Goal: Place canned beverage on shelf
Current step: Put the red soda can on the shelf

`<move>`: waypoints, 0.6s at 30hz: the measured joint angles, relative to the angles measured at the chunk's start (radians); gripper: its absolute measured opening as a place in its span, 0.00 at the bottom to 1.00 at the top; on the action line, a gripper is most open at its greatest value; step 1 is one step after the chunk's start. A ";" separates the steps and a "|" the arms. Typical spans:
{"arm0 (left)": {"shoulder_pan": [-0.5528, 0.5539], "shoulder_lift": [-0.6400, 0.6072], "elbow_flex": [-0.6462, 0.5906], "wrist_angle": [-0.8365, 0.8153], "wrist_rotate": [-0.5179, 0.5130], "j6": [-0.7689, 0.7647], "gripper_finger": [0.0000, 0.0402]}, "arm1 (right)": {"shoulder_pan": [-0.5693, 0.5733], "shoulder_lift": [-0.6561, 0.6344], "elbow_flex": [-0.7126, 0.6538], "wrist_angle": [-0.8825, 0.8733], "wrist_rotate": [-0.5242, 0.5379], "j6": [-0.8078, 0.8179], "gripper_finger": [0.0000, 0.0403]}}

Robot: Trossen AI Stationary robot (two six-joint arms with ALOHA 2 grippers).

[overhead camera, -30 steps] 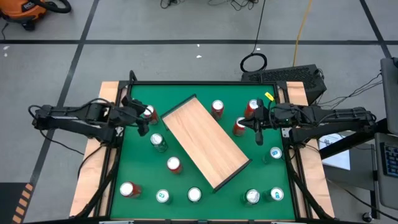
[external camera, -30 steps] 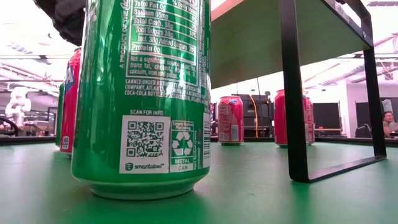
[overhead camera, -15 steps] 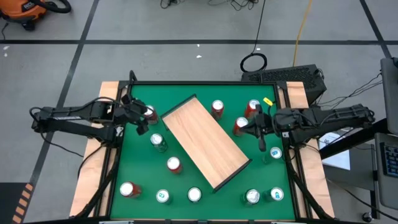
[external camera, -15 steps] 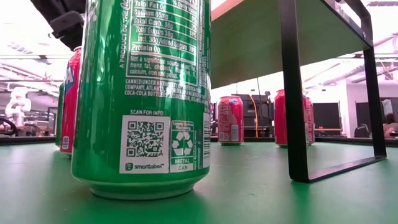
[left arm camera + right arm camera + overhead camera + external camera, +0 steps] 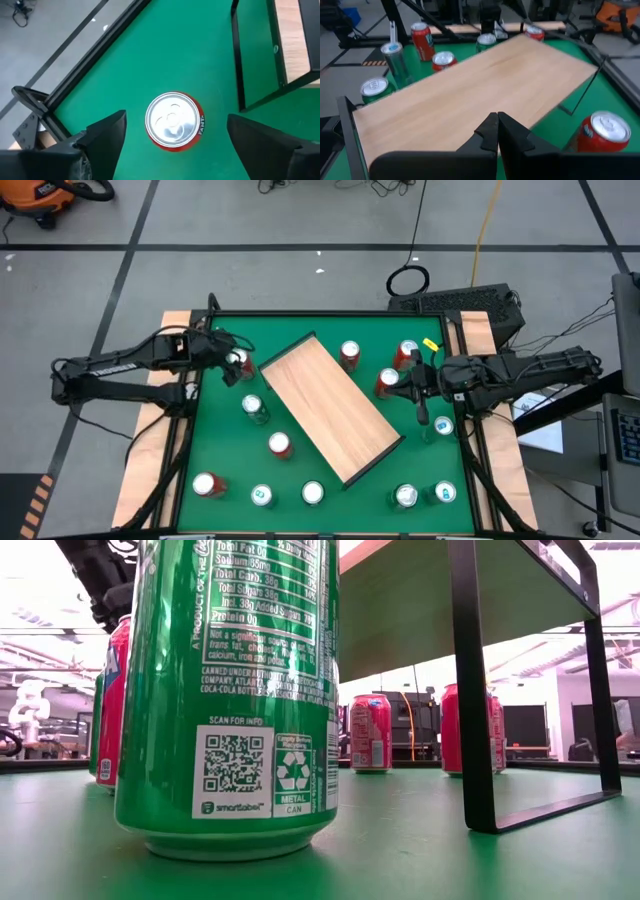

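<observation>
A red can stands upright on the green table near its far left corner, also seen as the red can in the high view. My left gripper is open, slanting down over it, one finger on either side and both apart from the can. The shelf, a light wood board on dark legs, stands slantwise at the table's middle. My right gripper is shut and holds nothing, hanging off the shelf's right side; in its wrist view the shut gripper points across the board.
Several red and green cans stand around the shelf: a green can and a red can on its left, red cans beyond it, and a row along the near edge. One green can fills the low view.
My left arm has swung toward the table's far edge, bringing its gripper from beside the far-left red can to right over it. The cans and the shelf have stayed in place.
</observation>
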 joint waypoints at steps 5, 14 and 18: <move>0.040 0.000 0.000 0.000 0.015 -0.045 0.90 | 0.004 0.000 0.000 -0.033 0.001 0.041 0.00; 0.048 0.076 -0.001 -0.002 0.006 -0.070 0.91 | 0.013 0.000 0.000 -0.027 0.002 0.052 0.00; 0.048 0.129 -0.001 -0.002 -0.009 -0.123 0.91 | 0.013 0.000 0.000 -0.028 0.002 0.052 0.00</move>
